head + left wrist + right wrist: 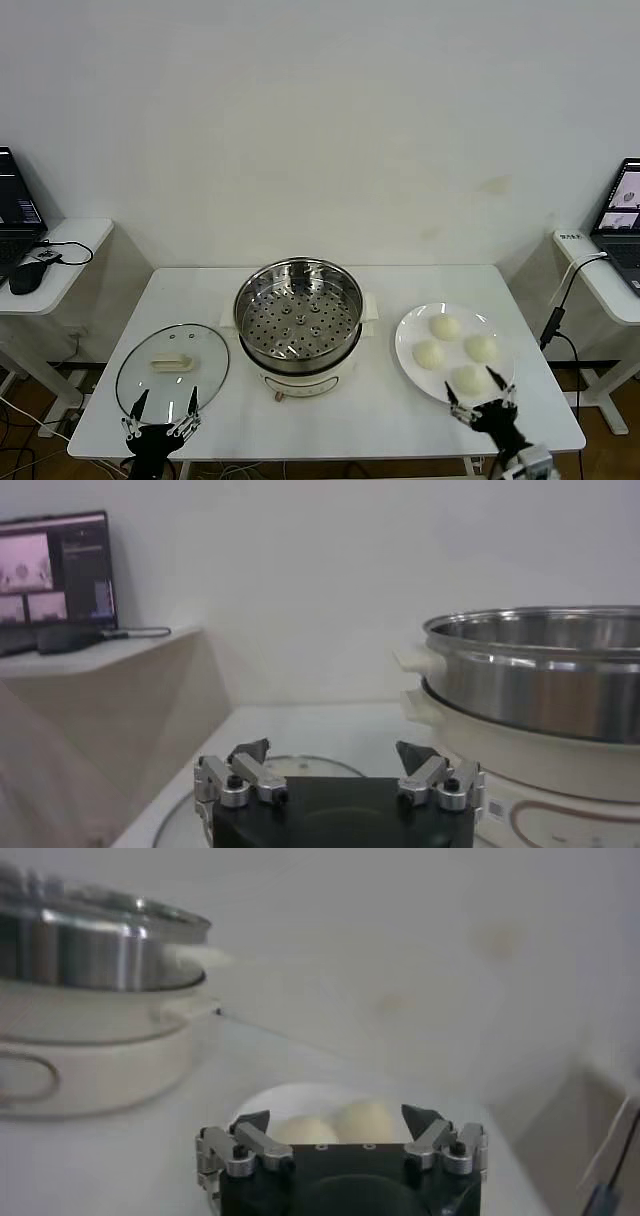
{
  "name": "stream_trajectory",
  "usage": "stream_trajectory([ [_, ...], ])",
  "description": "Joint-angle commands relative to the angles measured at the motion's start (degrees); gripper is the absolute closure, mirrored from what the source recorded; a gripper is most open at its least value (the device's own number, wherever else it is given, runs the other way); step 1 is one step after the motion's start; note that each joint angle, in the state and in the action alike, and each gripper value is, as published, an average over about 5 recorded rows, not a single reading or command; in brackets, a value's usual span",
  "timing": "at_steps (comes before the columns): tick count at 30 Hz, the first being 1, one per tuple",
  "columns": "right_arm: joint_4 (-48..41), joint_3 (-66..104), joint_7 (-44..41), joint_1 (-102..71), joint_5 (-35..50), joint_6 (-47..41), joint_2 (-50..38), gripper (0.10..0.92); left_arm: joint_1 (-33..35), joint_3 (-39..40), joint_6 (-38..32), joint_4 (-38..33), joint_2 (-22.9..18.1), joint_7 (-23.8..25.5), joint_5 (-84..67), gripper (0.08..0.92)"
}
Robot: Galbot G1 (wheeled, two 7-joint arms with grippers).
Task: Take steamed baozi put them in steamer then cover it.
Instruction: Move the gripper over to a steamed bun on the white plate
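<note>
The steel steamer (298, 318) stands uncovered at the table's middle on its cream base, its perforated tray empty. Four cream-white baozi (443, 326) lie on a white plate (408, 340) to its right. The glass cover (172, 368) lies flat on the table to its left. My right gripper (482, 392) is open and empty at the plate's near edge, close to the nearest baozi (466, 378). In the right wrist view my right gripper (337, 1116) faces two baozi (365, 1120). My left gripper (165, 400) is open and empty at the cover's near rim, and the left wrist view shows my left gripper (333, 750) before the cover (300, 765).
Side desks with laptops stand at the far left (15, 215) and far right (625, 215). A black mouse (28, 275) lies on the left desk. A cable (553, 320) hangs beside the table's right edge. Both grippers sit at the table's front edge.
</note>
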Motion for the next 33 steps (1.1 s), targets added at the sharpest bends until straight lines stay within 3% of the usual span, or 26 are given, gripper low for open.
stream_trajectory([
  [1, -3.37, 2.95, -3.48, 7.03, -10.9, -1.69, -10.71, 0.202, -1.4, -0.84, 1.84, -0.45, 0.25, 0.48, 2.67, 0.177],
  [7, -10.73, -3.87, -15.31, 17.98, -16.39, -2.49, -22.88, 0.203, -0.67, -1.55, 1.96, -1.34, -0.19, 0.62, 4.22, 0.177],
  [14, -22.36, -28.52, -27.58, 42.7, -12.46, -2.24, -32.71, 0.202, 0.37, -2.52, 1.86, -2.11, -0.95, 0.63, 5.56, 0.177],
  [23, -34.84, -66.39, -40.03, 75.77, -5.21, -1.28, -32.19, 0.202, 0.48, -3.62, 1.85, -2.6, -0.79, 0.59, 5.35, 0.177],
  [33, -40.79, -81.73, -42.63, 83.72, -3.0, -2.62, -26.96, 0.202, -0.75, -4.08, 1.75, -2.06, -0.07, 0.6, 4.48, 0.177],
])
